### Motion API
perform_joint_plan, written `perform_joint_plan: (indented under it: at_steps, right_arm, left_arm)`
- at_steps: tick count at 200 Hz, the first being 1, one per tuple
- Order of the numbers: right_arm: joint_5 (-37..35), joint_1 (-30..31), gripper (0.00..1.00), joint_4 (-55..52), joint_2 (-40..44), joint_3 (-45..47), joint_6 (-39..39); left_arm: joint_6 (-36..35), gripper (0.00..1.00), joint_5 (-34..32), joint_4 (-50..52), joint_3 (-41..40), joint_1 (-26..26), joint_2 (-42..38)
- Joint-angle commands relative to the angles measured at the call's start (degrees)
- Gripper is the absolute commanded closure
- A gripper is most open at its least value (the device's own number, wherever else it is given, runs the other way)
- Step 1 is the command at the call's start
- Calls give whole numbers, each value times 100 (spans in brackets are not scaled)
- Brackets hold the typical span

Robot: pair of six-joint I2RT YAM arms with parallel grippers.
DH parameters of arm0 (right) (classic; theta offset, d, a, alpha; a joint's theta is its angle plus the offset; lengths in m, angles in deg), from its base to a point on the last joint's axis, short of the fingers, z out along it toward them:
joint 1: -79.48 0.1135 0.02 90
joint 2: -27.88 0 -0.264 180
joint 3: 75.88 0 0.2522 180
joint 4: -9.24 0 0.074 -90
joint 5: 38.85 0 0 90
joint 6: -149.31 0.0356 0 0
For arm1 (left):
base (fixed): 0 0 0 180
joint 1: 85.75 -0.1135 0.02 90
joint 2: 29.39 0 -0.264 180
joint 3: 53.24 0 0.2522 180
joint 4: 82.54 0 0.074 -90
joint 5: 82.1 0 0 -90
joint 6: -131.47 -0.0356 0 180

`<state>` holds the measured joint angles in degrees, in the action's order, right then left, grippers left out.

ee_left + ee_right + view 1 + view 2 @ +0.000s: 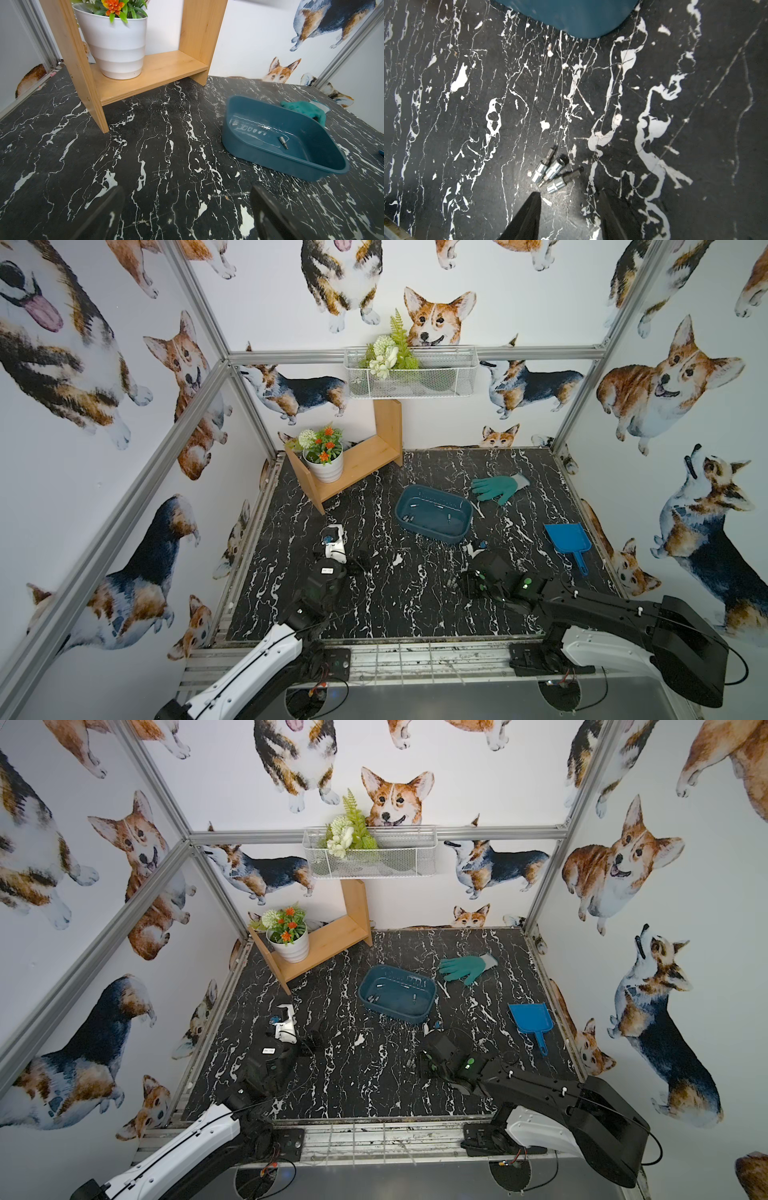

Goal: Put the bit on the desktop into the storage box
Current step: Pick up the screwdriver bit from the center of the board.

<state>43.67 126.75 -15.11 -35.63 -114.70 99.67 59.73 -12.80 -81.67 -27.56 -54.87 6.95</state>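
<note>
Right wrist view | three bits clustered on desktop, touching one another, just ahead of right gripper | its jaws apart, nothing between them | storage box farther ahead, apart from bits | left gripper spread wide, empty, above desktop

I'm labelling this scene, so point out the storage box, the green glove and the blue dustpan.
storage box (432, 532): a top view, near wall.
green glove (496, 486): a top view, palm.
blue dustpan (567, 538): a top view, scoop.
</note>
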Motion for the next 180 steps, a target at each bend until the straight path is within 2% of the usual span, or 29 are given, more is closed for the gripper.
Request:
perform_joint_plan:
  at_steps: [1,80,180]
  right_arm:
    - [-33,20,53,151,-22,-47,64]
    - [45,55,59,386,-575,-166,82]
    - [56,63,60,452,-928,-245,97]
  left_arm:
    - [-81,0,-29,-126,3,-9,22]
    - [-85,0,-9,-135,5,-3,40]
    - [-85,0,-3,-133,18,-3,57]
